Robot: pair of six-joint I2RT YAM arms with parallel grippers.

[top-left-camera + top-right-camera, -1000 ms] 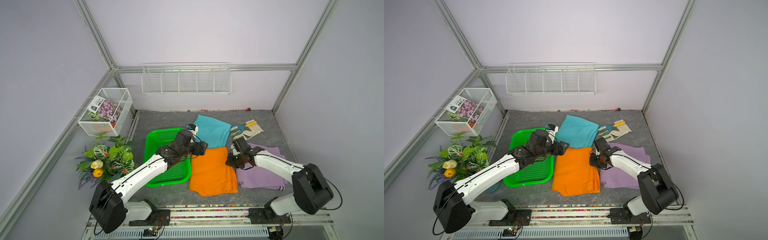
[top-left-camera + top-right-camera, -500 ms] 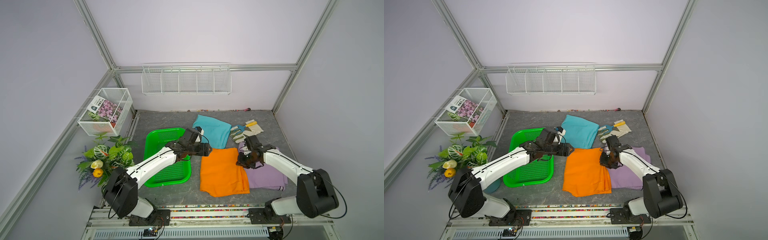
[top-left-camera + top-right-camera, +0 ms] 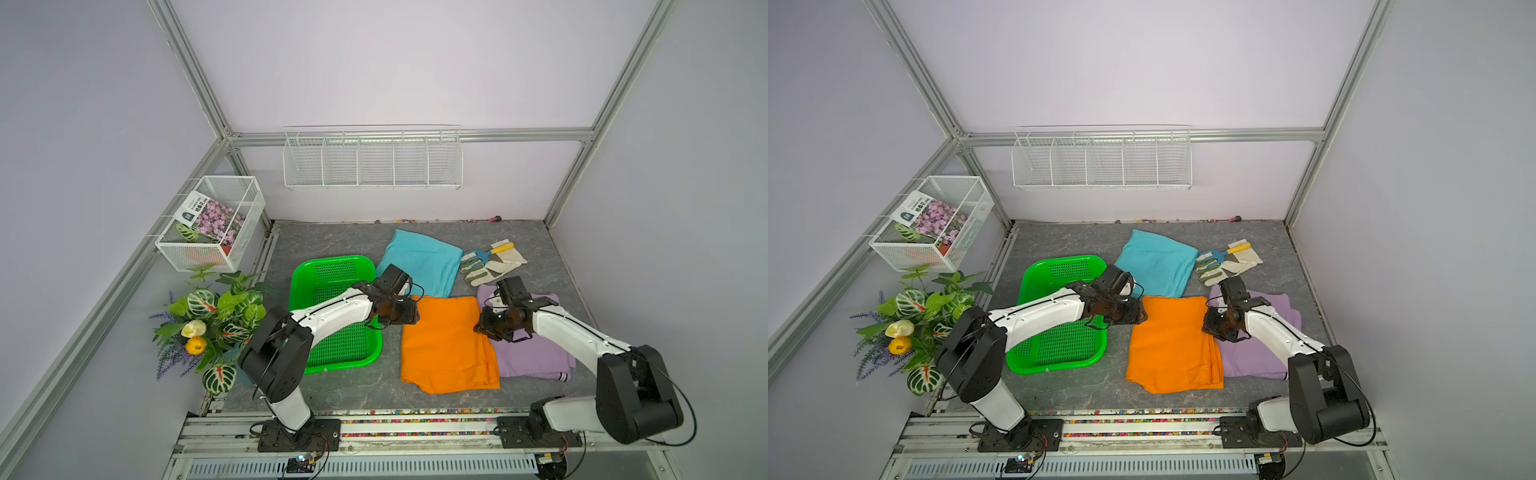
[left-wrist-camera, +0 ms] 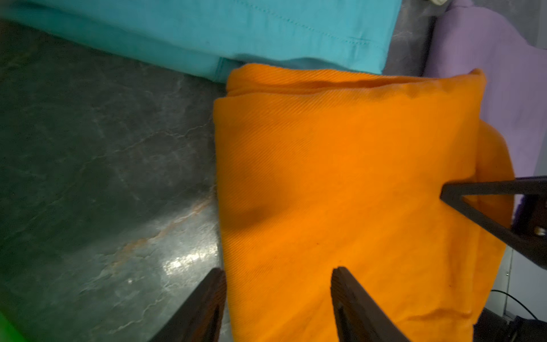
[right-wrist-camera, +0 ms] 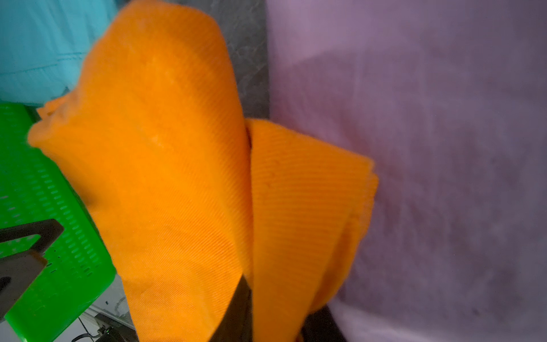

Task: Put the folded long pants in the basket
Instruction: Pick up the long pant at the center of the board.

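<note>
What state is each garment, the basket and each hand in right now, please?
orange pants: folded, one edge lifted.
teal pants: folded, lying flat.
lilac pants: folded, lying flat.
basket: nothing visible inside.
left hand: open, straddling the orange pants' edge.
right hand: shut on the orange pants.

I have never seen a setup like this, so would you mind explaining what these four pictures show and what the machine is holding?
The machine is two white robot arms mounted at the front of a grey table. Two pictures look down on the whole scene from above and are nearly alike. The other two come from a camera on each arm's wrist, close up. On the table lie folded orange pants, teal pants and lilac pants, a green basket and work gloves. The right gripper is shut on one edge of the orange pants, which is lifted there. The left gripper is open, its jaws on either side of the opposite edge, near the basket.
</note>
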